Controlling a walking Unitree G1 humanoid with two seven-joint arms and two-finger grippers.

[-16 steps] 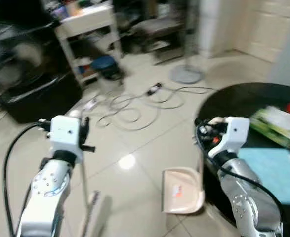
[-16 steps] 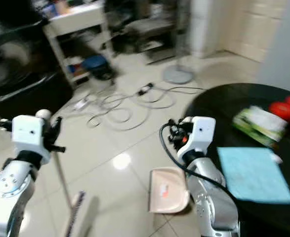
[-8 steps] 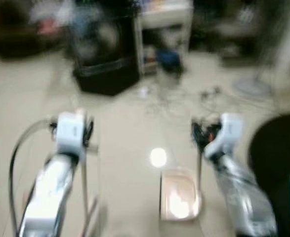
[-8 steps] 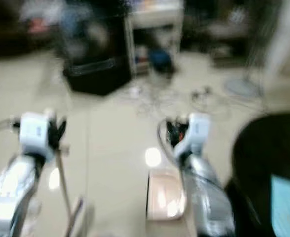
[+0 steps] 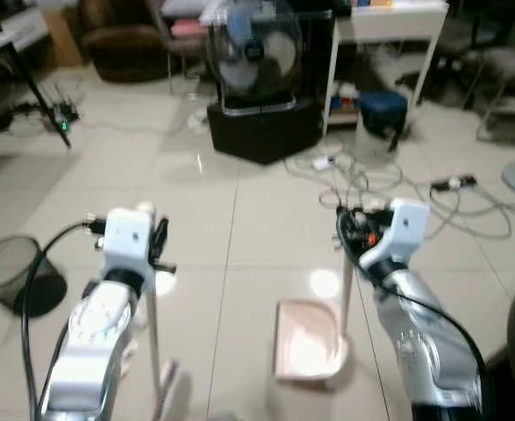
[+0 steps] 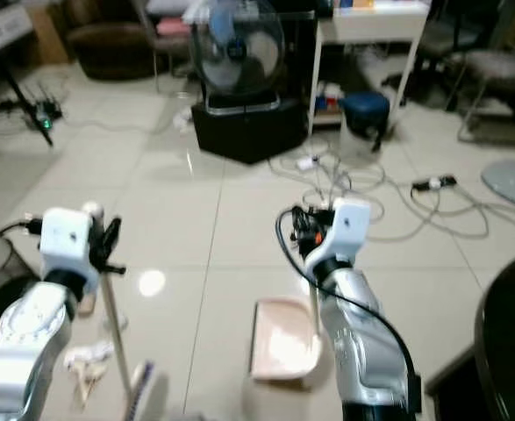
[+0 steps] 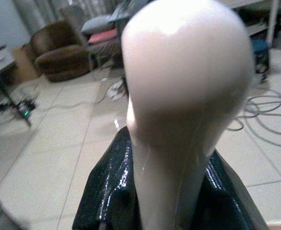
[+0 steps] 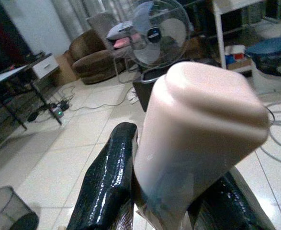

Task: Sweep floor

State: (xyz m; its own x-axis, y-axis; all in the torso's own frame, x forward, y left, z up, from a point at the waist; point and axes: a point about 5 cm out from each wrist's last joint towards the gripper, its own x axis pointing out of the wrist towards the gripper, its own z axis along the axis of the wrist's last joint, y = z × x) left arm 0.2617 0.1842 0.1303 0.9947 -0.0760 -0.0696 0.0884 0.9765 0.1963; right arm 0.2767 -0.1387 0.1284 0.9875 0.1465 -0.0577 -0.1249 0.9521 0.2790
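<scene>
My left gripper (image 5: 152, 247) is shut on the top of a cream broom handle (image 5: 154, 333), which runs down to the broom head (image 5: 169, 396) just above the tiled floor. In the left wrist view the rounded handle end (image 7: 188, 96) sits between the black fingers (image 7: 106, 191). My right gripper (image 5: 349, 230) is shut on the upright handle of a pale pink dustpan (image 5: 305, 340), which hangs just above the floor between my arms. The dustpan handle top (image 8: 197, 139) is clamped by the fingers (image 8: 106, 182). Some white scraps (image 6: 86, 360) lie on the floor beside the broom.
A wire waste basket (image 5: 11, 272) stands at the left. Ahead are a fan (image 5: 257, 53) on a black base (image 5: 261, 132), a white table (image 5: 389, 17), a blue bin (image 5: 382, 110) and loose cables (image 5: 371, 180). A black round table edge (image 6: 511, 342) is at the right.
The camera has swung left: the black table slid to the right edge, the fan slid toward the middle, and the waste basket came into view. Both grippers keep their hold on the broom and dustpan.
</scene>
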